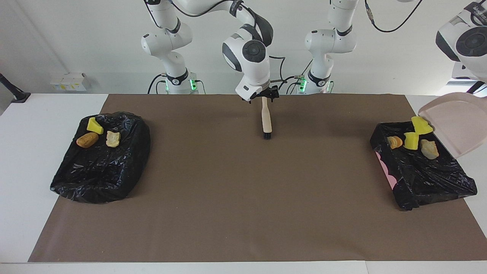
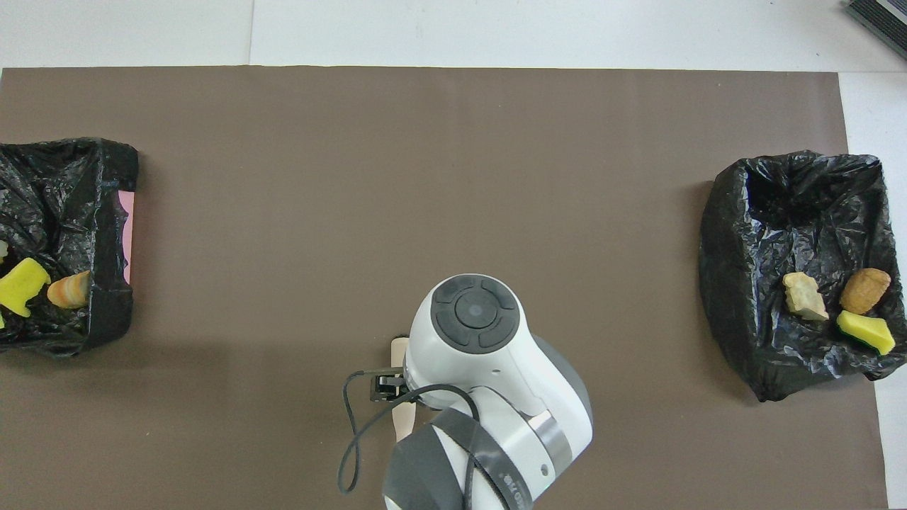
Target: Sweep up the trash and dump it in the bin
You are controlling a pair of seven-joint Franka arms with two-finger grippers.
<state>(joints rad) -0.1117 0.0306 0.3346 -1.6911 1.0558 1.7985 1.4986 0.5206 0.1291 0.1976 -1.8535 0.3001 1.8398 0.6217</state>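
My right gripper (image 1: 265, 95) is open above the wooden handle of a small brush (image 1: 267, 118) that lies on the middle of the brown mat, near the robots' edge, black bristles away from the robots. It also shows in the overhead view (image 2: 395, 386), mostly under the arm. The trash lies in two black bag-lined bins. The bin at the right arm's end (image 1: 99, 179) holds a yellow lump (image 1: 94, 125), a brown one (image 1: 87, 140) and a tan one (image 1: 112, 138). The bin at the left arm's end (image 1: 430, 179) holds an orange lump (image 1: 395, 142), two yellow ones (image 1: 411, 140) and a tan one (image 1: 429, 149). A pink dustpan (image 1: 454, 125) hangs tilted over that bin's edge.
The brown mat (image 1: 243, 198) covers most of the white table. The left arm's wrist (image 1: 466, 38) is high over the left arm's end of the table, its hand out of view. Small white boxes (image 1: 70, 81) sit at the table's corner near the right arm.
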